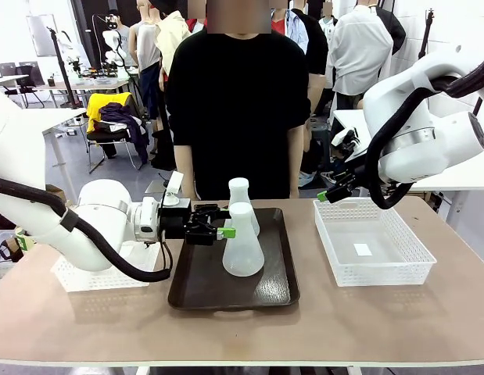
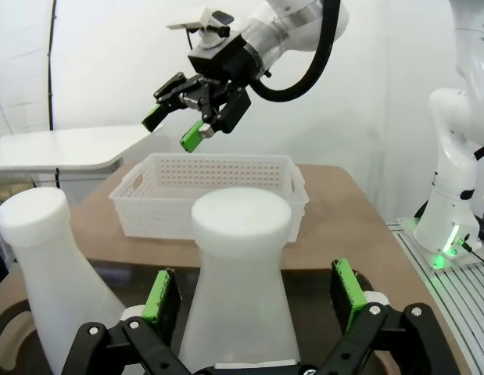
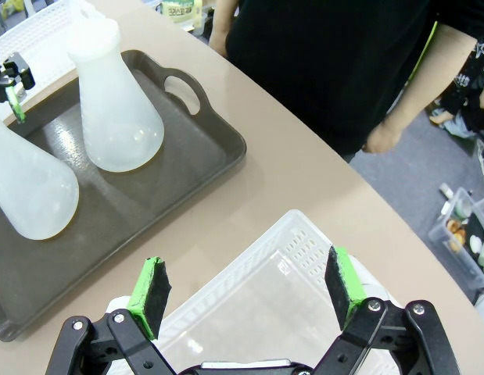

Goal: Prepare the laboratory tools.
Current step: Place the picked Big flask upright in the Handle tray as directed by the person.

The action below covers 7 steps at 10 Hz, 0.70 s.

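The wooden table [image 1: 367, 320] stretches across the front view, and a person in a black top [image 1: 238, 109] stands at its far side, arms hanging down. On the tabletop in the middle sits the dark brown tray [image 1: 269, 293], handles at near and far ends. To its right lies a white mesh basket [image 1: 417, 266] with a small white tag on its floor; another white basket [image 1: 69, 277] peeks out behind the left arm at the table's left side.

Both flasks stand upright on the tray. The near flask [image 1: 242, 246] is toward the tray's middle, and the far flask [image 1: 241, 197] is just behind it, partly overlapped by it from the front camera.

The left gripper [image 1: 220, 226] reaches in sideways, level with the near flask's neck. From the left wrist camera its green pads [image 2: 347, 291] sit on either side of that flask [image 2: 240, 289], jaws spread wide, with a visible gap on both sides, so nothing is clamped. The other flask [image 2: 58, 289] stands beside it on that picture's left.

The right gripper [image 1: 335, 190] hovers above the right basket's far edge. The right wrist camera shows its jaws wide apart and empty over the basket [image 3: 265, 305], with the tray [image 3: 218, 148] and both flasks beyond.
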Each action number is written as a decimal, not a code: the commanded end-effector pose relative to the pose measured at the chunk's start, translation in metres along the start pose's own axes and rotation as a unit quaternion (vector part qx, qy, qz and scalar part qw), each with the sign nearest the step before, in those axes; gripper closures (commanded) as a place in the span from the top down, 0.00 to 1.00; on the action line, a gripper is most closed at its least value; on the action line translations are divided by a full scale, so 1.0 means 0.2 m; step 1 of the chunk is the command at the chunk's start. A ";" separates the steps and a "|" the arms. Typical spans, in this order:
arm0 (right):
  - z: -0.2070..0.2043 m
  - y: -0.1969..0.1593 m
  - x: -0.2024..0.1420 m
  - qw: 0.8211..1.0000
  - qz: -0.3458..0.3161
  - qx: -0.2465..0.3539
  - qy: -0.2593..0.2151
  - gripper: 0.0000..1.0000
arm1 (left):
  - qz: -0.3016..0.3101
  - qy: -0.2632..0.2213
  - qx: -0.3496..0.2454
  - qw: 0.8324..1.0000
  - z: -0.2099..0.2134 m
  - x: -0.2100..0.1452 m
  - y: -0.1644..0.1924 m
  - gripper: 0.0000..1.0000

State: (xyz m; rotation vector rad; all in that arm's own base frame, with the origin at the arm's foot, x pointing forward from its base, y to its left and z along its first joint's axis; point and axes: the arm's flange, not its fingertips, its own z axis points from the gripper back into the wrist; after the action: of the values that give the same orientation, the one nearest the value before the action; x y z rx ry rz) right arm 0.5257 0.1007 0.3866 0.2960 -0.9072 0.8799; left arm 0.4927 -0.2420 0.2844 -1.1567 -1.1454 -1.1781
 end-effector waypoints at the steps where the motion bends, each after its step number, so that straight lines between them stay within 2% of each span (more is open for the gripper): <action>1: -0.01 -0.01 0.00 1.000 0.004 0.000 0.002 1.00 | 0.008 0.025 0.001 1.000 0.02 0.04 -0.02 1.00; 3: -0.01 -0.01 0.00 1.000 0.004 0.000 0.002 1.00 | 0.041 0.046 0.023 0.998 0.03 0.05 0.01 1.00; 4: -0.01 -0.01 0.00 1.000 0.004 0.000 0.002 1.00 | 0.005 0.016 0.008 1.000 0.03 0.01 0.00 1.00; 7: -0.01 -0.01 0.00 1.000 0.004 0.000 0.002 1.00 | 0.005 0.016 0.008 1.000 0.03 0.01 0.00 1.00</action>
State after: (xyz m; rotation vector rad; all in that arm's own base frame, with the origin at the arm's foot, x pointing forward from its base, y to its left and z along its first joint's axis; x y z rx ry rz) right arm 0.5258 0.1007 0.3866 0.2960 -0.9071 0.8798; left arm 0.4938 -0.2362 0.2886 -1.1206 -1.1030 -1.1573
